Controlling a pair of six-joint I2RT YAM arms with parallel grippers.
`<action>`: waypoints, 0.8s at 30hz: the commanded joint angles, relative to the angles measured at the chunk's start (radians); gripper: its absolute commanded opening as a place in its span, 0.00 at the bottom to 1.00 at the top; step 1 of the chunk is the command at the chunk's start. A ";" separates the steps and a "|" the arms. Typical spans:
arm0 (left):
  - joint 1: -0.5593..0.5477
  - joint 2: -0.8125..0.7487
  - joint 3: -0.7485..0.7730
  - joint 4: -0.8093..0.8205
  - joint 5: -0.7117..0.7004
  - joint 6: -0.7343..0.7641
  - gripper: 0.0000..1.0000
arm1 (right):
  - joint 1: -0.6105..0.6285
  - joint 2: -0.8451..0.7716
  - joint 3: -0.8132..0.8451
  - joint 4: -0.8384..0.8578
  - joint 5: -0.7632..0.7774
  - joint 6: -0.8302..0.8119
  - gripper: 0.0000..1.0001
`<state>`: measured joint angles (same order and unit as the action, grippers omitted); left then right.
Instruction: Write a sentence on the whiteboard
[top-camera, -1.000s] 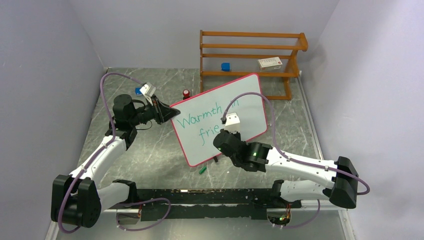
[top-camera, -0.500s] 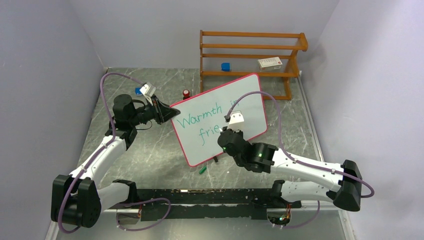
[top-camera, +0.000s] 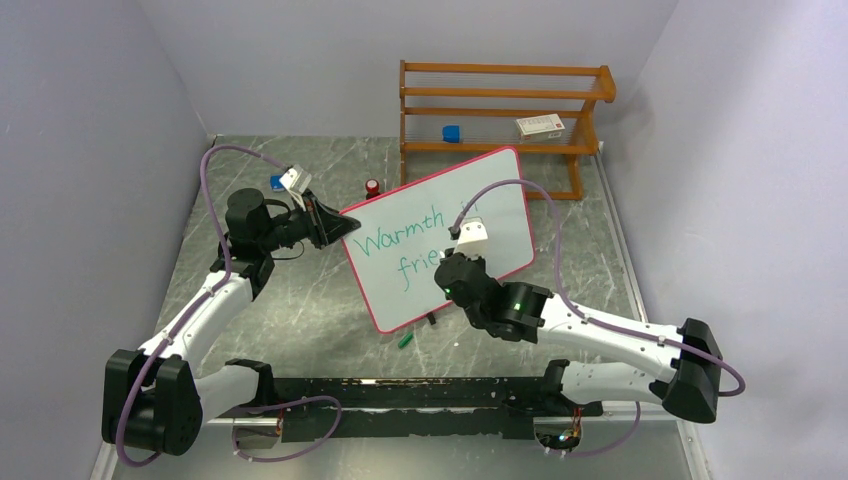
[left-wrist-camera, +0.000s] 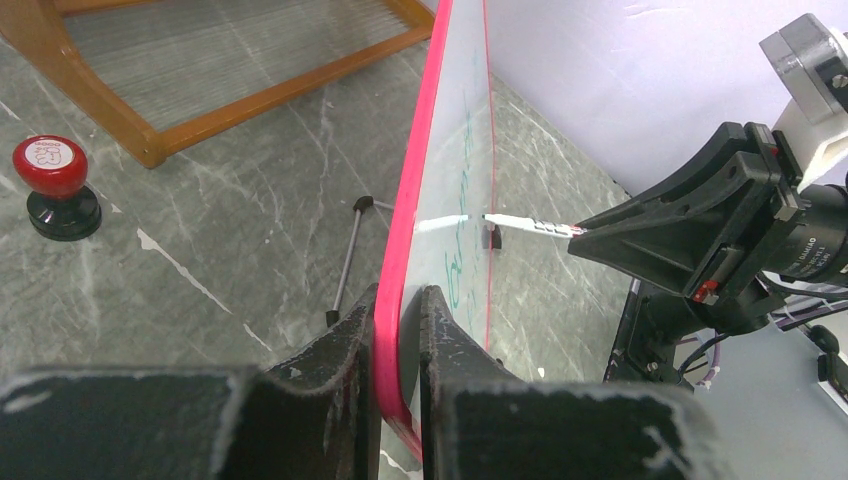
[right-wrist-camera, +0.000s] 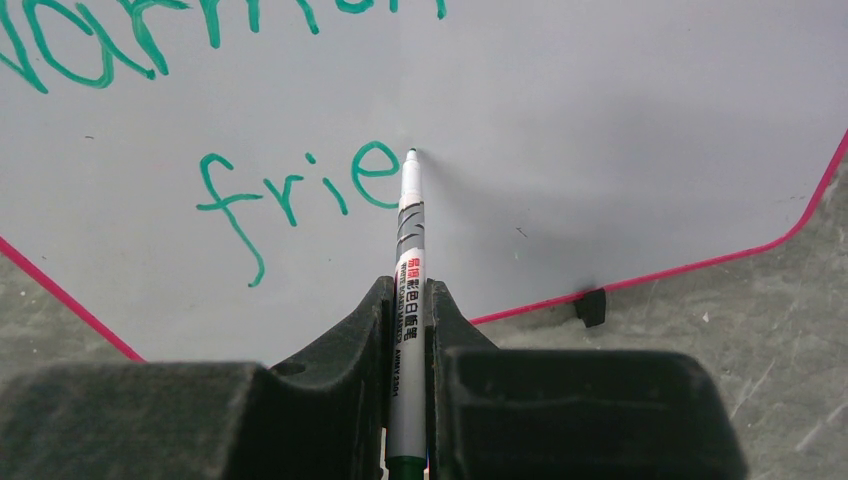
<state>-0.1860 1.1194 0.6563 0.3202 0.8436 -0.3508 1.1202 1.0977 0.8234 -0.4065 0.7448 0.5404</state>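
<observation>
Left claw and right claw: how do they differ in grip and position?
The left claw is shut on the pink edge of the whiteboard; the right claw is shut on a marker. The left claw grips from the board's side; the right claw faces its written front, marker tip at the green "frie". Both are black and closed on something.

White arms (top-camera: 200, 310), black joints (top-camera: 160, 400), purple cables (top-camera: 508, 182)
</observation>
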 joint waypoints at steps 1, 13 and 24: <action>-0.011 0.037 -0.023 -0.115 -0.038 0.124 0.05 | -0.013 0.013 0.005 0.039 0.008 -0.008 0.00; -0.010 0.034 -0.023 -0.116 -0.040 0.128 0.05 | -0.029 0.028 -0.004 0.023 -0.013 0.001 0.00; -0.010 0.034 -0.023 -0.119 -0.041 0.127 0.05 | -0.026 0.020 -0.039 -0.054 -0.049 0.062 0.00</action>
<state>-0.1860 1.1202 0.6563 0.3195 0.8425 -0.3508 1.1007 1.1172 0.8177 -0.4252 0.7132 0.5648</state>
